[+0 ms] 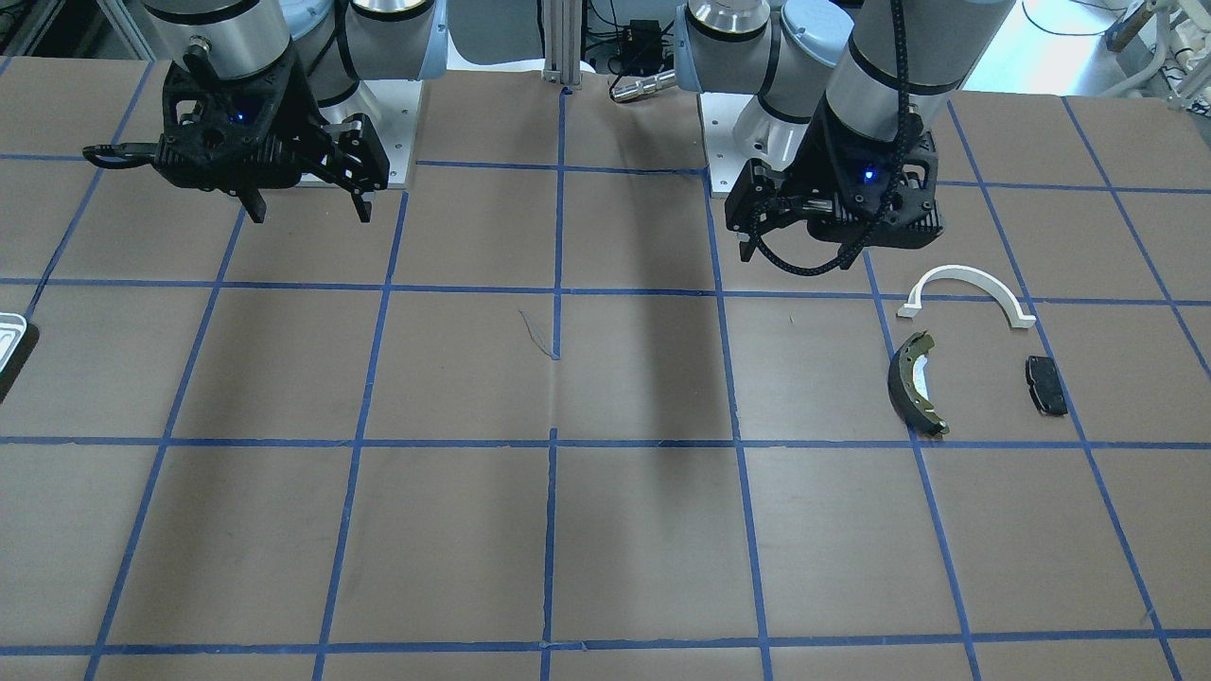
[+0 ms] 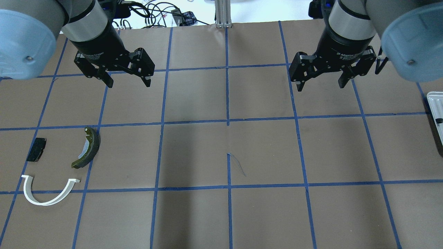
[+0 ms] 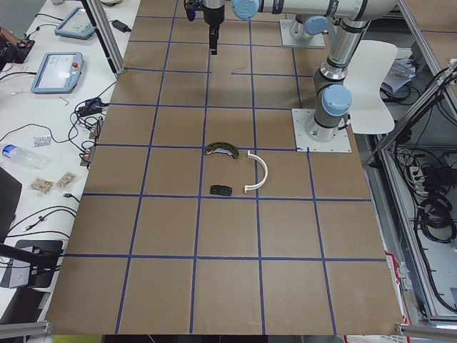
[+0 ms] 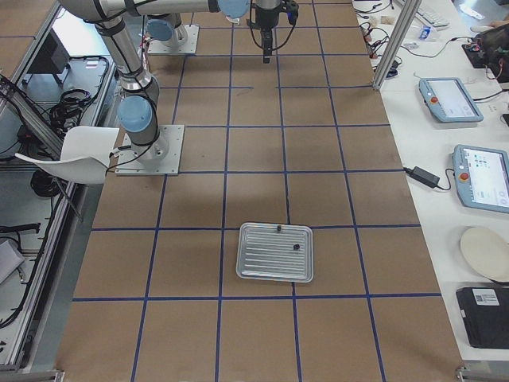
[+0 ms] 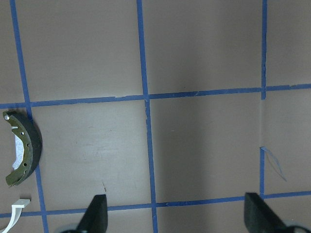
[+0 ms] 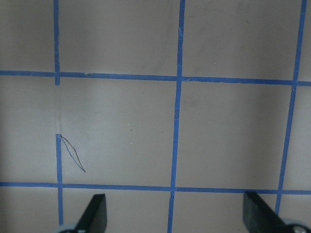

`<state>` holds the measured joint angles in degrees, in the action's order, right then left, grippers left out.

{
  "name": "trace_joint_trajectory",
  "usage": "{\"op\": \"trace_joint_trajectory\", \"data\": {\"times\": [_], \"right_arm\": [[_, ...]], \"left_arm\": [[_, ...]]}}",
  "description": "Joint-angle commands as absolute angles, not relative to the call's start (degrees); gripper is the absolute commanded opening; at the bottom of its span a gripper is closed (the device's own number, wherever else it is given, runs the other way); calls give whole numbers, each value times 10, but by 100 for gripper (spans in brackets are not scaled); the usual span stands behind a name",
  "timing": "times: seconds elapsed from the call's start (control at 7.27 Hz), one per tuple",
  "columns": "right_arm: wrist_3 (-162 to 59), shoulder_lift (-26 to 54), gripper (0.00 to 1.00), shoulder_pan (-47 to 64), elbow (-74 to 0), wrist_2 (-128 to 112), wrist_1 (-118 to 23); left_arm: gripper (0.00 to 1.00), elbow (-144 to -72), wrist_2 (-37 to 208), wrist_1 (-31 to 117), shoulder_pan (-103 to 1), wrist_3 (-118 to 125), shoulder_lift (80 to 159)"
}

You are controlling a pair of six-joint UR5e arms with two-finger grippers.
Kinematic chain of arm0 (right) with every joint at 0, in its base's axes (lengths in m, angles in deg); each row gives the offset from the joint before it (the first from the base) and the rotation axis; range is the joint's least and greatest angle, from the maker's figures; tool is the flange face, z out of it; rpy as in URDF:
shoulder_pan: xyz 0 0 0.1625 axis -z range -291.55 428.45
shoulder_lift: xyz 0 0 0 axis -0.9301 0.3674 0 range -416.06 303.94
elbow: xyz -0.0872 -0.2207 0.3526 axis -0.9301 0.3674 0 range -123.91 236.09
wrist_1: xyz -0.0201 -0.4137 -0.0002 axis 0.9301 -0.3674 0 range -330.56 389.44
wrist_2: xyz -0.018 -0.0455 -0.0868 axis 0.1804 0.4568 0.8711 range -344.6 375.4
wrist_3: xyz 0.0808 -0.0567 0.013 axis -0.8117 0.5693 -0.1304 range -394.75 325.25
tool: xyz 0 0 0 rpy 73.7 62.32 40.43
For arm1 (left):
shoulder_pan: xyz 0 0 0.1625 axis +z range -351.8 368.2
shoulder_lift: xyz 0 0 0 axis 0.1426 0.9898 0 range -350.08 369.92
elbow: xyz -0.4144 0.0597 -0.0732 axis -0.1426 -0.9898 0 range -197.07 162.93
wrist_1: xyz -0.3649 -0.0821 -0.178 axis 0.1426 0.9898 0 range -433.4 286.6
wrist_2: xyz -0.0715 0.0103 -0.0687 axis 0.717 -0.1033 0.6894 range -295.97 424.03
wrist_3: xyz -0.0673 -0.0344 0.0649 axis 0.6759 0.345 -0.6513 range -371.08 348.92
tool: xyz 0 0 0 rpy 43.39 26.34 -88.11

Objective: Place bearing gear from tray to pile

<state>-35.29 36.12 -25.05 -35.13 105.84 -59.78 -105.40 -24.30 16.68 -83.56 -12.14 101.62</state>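
table, blue grid: tray holds bearing gear

Both arms are shiny silver tubes with big, round, pale blue caps. In the overhead view the left arm has its left cap at 10 o'clock. The right arm has its right cap at 2 o'clock. Each cap has one tiny screw. The left gripper and right gripper are black with two thin fingers each. A black ring runs around the right wrist. In the front view a blue light glows on the left wrist, and a black woven cable runs down that arm.
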Motion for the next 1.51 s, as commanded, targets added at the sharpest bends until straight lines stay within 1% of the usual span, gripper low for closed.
{"op": "trace_joint_trajectory", "data": {"times": [0.0, 0.41, 0.55, 0.83, 0.96, 1.1, 1.24, 1.38], "right_arm": [[-349, 351, 100, -249, -352, 1055, -621], [-331, 343, 100, -241, -352, 1066, -619], [-299, 342, 100, -211, -352, 1064, -619], [-187, 333, 100, -113, -353, 1059, -620], [-165, 315, 100, -60, -352, 1061, -617], [-69, 294, 100, -12, -352, 1063, -633], [-11, 262, 100, 35, -351, 1065, -685], [37, 220, 100, 78, -347, 1066, -719]], "left_arm": [[100, -1054, -243, 167, -836, -121, 1016], [100, -1054, -242, 167, -836, -121, 1015], [100, -1054, -243, 167, -836, -121, 1015], [100, -1055, -243, 167, -836, -121, 1015], [100, -1055, -243, 167, -836, -121, 1015], [100, -1055, -243, 167, -836, -121, 1015], [100, -1055, -243, 167, -836, -121, 1015], [100, -1055, -243, 167, -836, -122, 1015]]}}
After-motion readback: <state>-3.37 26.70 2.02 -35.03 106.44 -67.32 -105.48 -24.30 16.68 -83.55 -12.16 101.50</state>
